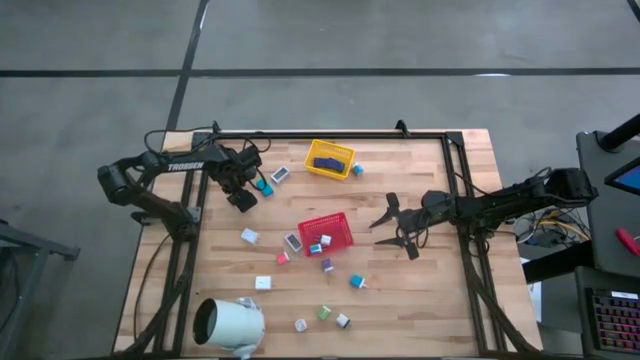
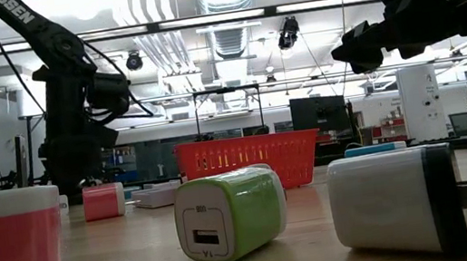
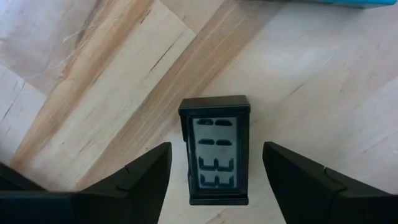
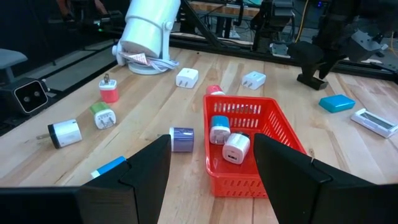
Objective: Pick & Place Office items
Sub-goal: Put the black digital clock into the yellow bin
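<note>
The left gripper (image 1: 243, 200) stands open, its fingers (image 3: 140, 177) straddling a black digital clock (image 3: 215, 152) on the table (image 1: 420, 300). Chargers lie scattered around the red basket (image 1: 340, 240). The right gripper (image 1: 392, 228) hovers open beside that basket.

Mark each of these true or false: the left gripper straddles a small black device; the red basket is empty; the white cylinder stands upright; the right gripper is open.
The left gripper straddles a small black device with a display: true.
The red basket is empty: false, small chargers lie in it.
The white cylinder stands upright: false, it lies on its side.
The right gripper is open: true, holding nothing, hovering beside the red basket.
</note>
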You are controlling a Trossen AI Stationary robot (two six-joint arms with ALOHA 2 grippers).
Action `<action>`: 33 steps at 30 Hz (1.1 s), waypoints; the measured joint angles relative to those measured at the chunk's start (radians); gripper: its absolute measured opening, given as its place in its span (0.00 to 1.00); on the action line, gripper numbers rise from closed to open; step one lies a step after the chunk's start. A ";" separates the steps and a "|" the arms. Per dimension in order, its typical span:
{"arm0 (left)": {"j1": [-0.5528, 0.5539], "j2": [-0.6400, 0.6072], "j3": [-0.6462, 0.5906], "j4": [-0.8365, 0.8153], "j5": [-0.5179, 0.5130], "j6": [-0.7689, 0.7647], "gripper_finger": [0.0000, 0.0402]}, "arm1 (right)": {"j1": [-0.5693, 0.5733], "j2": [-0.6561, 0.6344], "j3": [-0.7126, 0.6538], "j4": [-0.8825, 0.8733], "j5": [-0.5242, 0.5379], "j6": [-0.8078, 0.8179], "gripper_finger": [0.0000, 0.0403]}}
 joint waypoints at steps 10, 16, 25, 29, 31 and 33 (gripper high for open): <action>0.000 0.000 0.000 0.002 0.000 -0.004 0.44 | 0.000 0.000 0.000 0.000 0.000 0.000 0.56; 0.000 0.000 0.003 0.009 0.000 0.000 0.22 | 0.000 0.000 0.000 0.000 0.000 0.000 0.56; 0.000 -0.001 0.002 0.006 0.019 0.027 0.01 | 0.000 0.000 0.000 0.000 0.001 0.000 0.56; 0.000 -0.001 0.002 0.007 0.018 0.027 0.01 | 0.000 0.000 0.000 0.000 0.001 0.000 0.56; 0.000 -0.001 0.004 0.006 0.018 0.026 0.02 | 0.000 0.000 0.000 0.000 0.001 0.000 0.56; -0.003 -0.003 0.007 0.003 0.018 0.027 0.06 | 0.000 0.000 0.000 0.000 0.001 -0.001 0.56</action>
